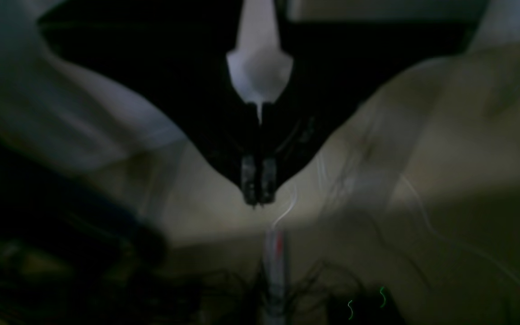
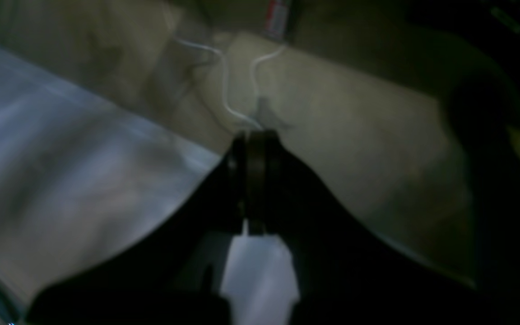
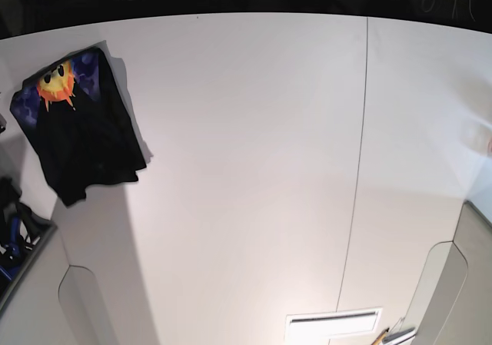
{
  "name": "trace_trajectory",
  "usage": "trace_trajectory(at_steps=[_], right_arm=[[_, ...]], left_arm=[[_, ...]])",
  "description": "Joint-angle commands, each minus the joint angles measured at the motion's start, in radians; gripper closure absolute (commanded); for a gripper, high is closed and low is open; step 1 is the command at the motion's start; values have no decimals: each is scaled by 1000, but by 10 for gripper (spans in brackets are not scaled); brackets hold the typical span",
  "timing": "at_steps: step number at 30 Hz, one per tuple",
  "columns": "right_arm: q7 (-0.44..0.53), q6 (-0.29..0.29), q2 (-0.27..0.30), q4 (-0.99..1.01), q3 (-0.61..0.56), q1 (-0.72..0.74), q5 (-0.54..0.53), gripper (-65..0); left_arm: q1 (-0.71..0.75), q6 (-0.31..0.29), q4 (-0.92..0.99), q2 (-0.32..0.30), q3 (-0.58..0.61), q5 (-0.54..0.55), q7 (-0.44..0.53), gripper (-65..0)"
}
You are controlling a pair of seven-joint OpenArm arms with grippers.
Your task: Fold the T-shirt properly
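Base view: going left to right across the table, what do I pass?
T-shirt with the sun print at its far end → bare white table → thin seam line running near to far → more bare table to the right edge.

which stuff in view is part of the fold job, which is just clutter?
Job:
- folded black cloth T-shirt with orange sun face print
- white table it lies on

Lying about:
- blue-and-black gear at the table's left edge
- thin white cable off the table
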State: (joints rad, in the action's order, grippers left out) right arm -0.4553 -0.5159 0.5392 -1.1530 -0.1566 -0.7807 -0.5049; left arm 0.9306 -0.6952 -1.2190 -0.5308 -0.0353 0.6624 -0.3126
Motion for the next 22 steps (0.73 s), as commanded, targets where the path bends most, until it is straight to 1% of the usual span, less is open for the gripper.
trace_trajectory(at_steps=[1, 4, 7, 9, 10, 12, 13, 15, 17, 19, 22], right_arm=[[28, 4, -18, 71, -28, 51, 17, 0], [92, 16, -110, 323, -110, 243, 48, 0], [114, 51, -203, 532, -151, 422, 53, 0], [123, 93, -256, 631, -154, 519, 53, 0], [139, 124, -278, 668, -154, 561, 55, 0], [189, 205, -316, 718, -154, 631, 70, 0], [207, 253, -333, 729, -153, 657, 86, 0], [221, 347, -360, 733, -153, 698, 110, 0], [220, 404, -380, 733, -153, 725, 131, 0], [220, 433, -391, 732, -153, 738, 145, 0], [220, 435, -392, 732, -153, 741, 146, 0]], left_arm=[[-44, -3, 55, 14, 36, -40, 30, 0], [-233, -3, 247, 93, 132, -170, 92, 0], [-400, -3, 421, 170, 193, -244, 108, 0], [-494, 40, 517, 212, 223, -284, 108, 0], [-537, 65, 558, 230, 233, -304, 120, 0], [-609, 119, 624, 259, 244, -340, 171, 0], [-639, 151, 647, 272, 245, -357, 194, 0], [-688, 210, 673, 288, 245, -385, 203, 0], [-720, 248, 677, 290, 245, -411, 202, 0], [-741, 272, 677, 289, 245, -417, 203, 0], [-754, 291, 677, 289, 245, -417, 204, 0]])
